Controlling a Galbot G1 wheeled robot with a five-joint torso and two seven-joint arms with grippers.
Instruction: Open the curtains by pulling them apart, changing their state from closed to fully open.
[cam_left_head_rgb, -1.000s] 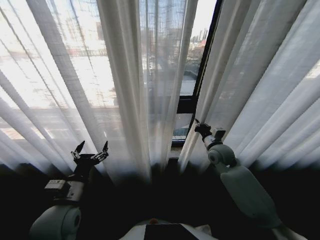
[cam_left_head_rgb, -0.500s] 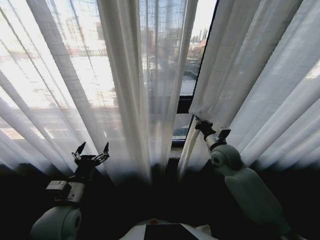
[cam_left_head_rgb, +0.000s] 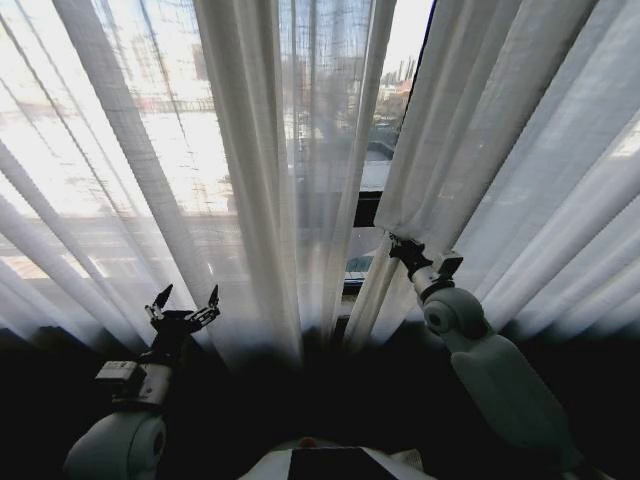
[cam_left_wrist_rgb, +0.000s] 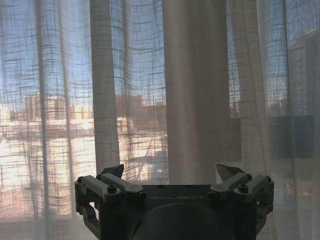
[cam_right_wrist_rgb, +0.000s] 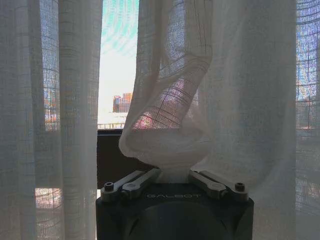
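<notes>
Two sheer white curtains hang before a window, with a narrow gap between them. The left curtain (cam_left_head_rgb: 250, 180) fills the left and middle of the head view; the right curtain (cam_left_head_rgb: 520, 170) hangs on the right. My right gripper (cam_left_head_rgb: 400, 246) is shut on the inner edge of the right curtain, whose fabric (cam_right_wrist_rgb: 170, 145) bunches up between the fingers. Low at the left, my left gripper (cam_left_head_rgb: 183, 297) stands open just in front of the left curtain's pleats (cam_left_wrist_rgb: 195, 90), holding nothing.
A dark window frame bar (cam_left_head_rgb: 400, 150) shows through the gap between the panels, with city buildings beyond. Below the curtains' lower ends the area is dark. My own torso (cam_left_head_rgb: 330, 462) sits at the bottom centre.
My right gripper has drawn the right curtain's edge a little leftward. The left arm has barely moved.
</notes>
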